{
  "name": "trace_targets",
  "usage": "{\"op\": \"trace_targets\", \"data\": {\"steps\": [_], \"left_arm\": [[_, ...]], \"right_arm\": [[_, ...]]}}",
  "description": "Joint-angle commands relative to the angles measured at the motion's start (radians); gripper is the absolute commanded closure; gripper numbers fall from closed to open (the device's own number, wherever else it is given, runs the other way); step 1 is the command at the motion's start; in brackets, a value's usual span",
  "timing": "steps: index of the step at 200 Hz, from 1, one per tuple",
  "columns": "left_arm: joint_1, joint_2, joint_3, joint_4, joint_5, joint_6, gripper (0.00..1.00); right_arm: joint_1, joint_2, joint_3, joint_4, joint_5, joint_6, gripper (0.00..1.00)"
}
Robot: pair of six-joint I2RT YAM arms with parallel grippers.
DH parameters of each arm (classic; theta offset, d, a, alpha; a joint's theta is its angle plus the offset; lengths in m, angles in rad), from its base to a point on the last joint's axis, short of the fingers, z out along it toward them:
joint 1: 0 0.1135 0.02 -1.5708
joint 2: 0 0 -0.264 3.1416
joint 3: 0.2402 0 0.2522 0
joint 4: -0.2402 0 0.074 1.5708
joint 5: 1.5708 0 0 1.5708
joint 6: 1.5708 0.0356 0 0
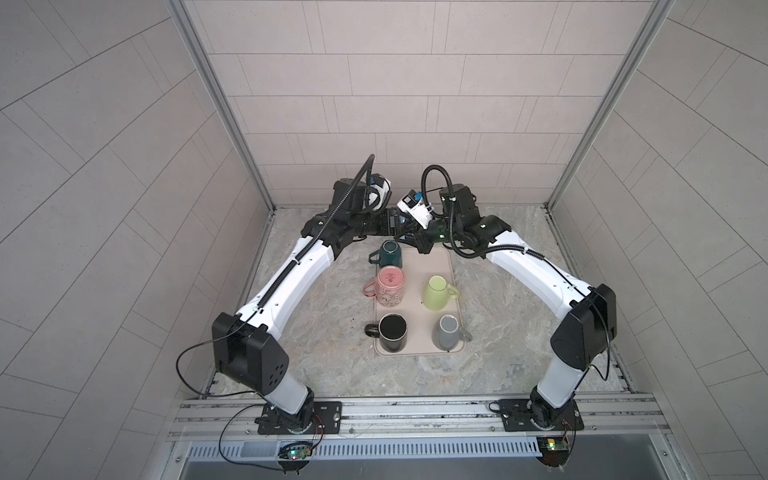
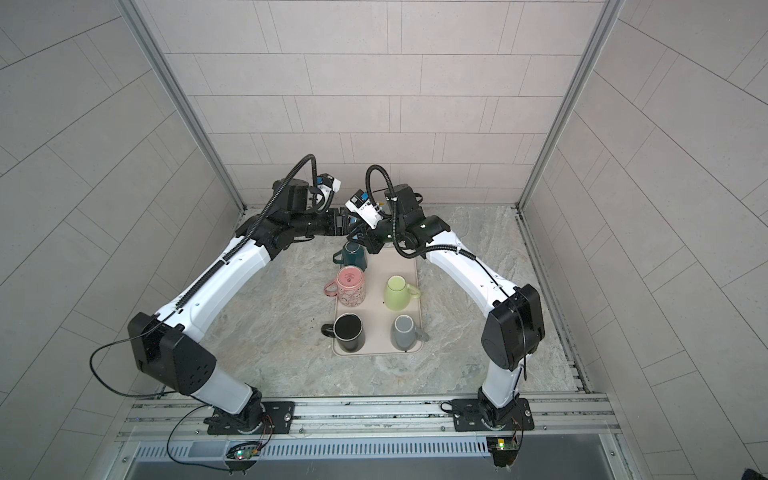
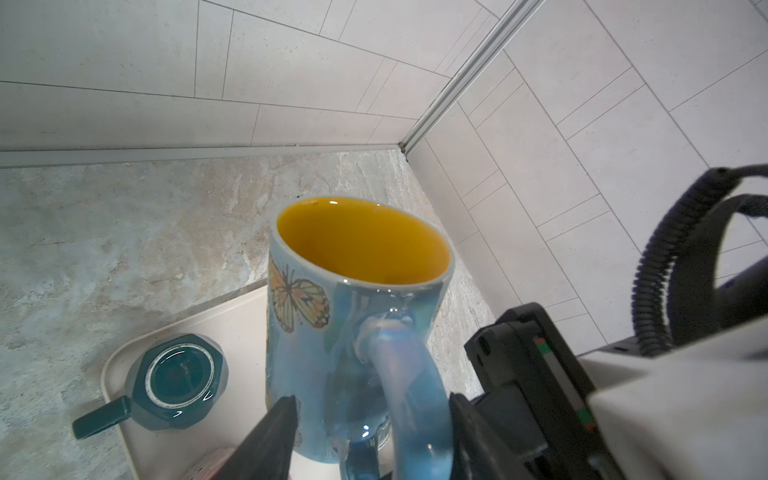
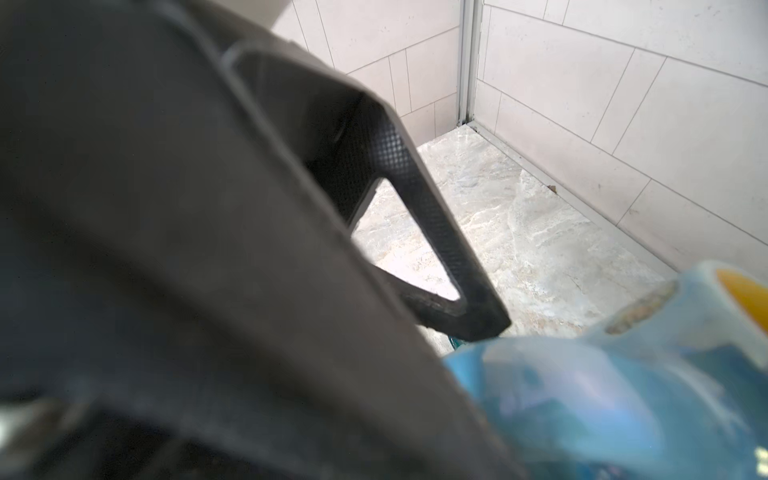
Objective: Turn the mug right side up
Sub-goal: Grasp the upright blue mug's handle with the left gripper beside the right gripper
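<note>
The left end effector, fingers straddling the mouth-up blue mug, contact unclear, could twist it out of the right end effector pinching its handle alongside, dropping it onto the tray beneath both.

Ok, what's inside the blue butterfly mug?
In the left wrist view the blue butterfly mug shows only a glossy yellow-orange inner wall, with nothing visible in it. Its near rim covers the bottom, so anything lying there can't be seen.
</note>
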Motion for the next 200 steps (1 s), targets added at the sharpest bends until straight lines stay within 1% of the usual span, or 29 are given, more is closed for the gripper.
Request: {"op": "trace_targets", "data": {"steps": [1,22,53,96,128,179,191,200], "left_arm": [[-0.01,0.01,0.035,-0.05,-0.018,0.035,0.41],[-0.012,0.023,0.046,-0.067,-0.025,0.04,0.44],[-0.015,0.033,0.053,-0.077,-0.029,0.043,0.45],[-0.018,0.044,0.065,-0.105,-0.035,0.051,0.52],[-0.021,0.056,0.07,-0.125,-0.037,0.054,0.65],[-0.023,0.069,0.081,-0.163,-0.034,0.063,0.83],[-0.022,0.07,0.081,-0.17,-0.034,0.065,0.88],[-0.023,0.072,0.084,-0.175,-0.032,0.066,0.94]], "right_arm": [[0.014,-0.038,0.077,0.081,-0.004,-0.065,1.0],[0.024,-0.033,0.091,0.059,0.003,-0.082,1.0],[0.044,-0.012,0.126,0.008,0.009,-0.115,1.0],[0.06,0.0,0.146,-0.019,0.026,-0.138,1.0],[0.068,0.002,0.148,-0.028,0.042,-0.148,1.0],[0.07,-0.005,0.151,-0.03,0.06,-0.16,1.0],[0.07,-0.005,0.152,-0.031,0.067,-0.165,1.0],[0.069,-0.005,0.152,-0.03,0.07,-0.167,1.0]]}}
